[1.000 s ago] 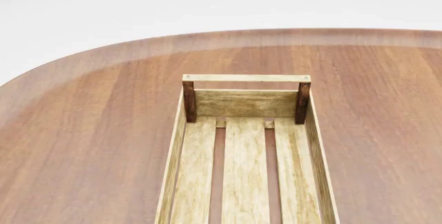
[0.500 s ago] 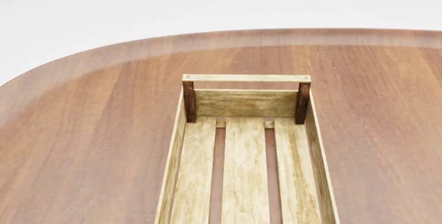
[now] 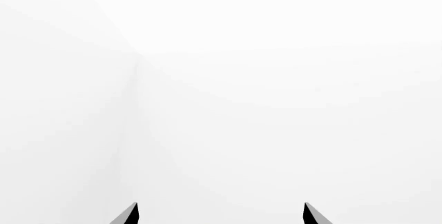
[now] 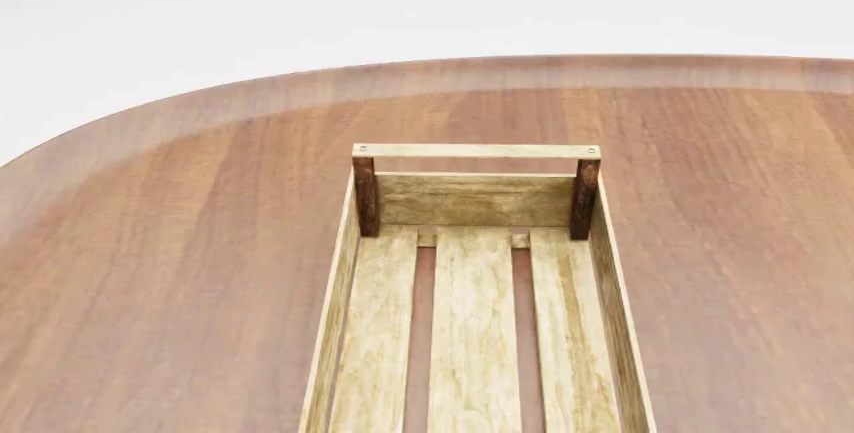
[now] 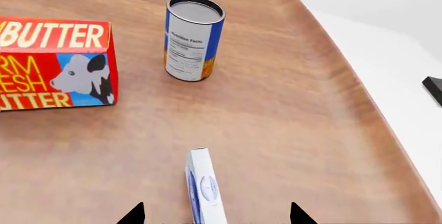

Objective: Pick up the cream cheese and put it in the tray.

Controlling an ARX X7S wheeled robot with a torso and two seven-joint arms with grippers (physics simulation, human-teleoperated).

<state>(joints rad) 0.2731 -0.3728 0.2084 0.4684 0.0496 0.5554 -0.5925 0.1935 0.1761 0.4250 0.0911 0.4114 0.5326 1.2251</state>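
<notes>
The cream cheese (image 5: 206, 187), a small pale box with a blue oval logo, stands on its narrow edge on the wooden table in the right wrist view. My right gripper (image 5: 217, 214) is open, one fingertip on each side of the box and apart from it. The tray (image 4: 360, 333), a long light-wood crate with slatted bottom and dark corner posts, lies empty in the middle of the head view. My left gripper (image 3: 221, 213) is open and empty, facing only white background. Neither gripper shows in the head view.
A red butter box (image 5: 55, 63) and a blue-orange can (image 5: 193, 38) stand on the table beyond the cream cheese. The table's curved edge (image 5: 373, 110) runs close by on one side. A small dark object (image 5: 433, 87) shows off the table.
</notes>
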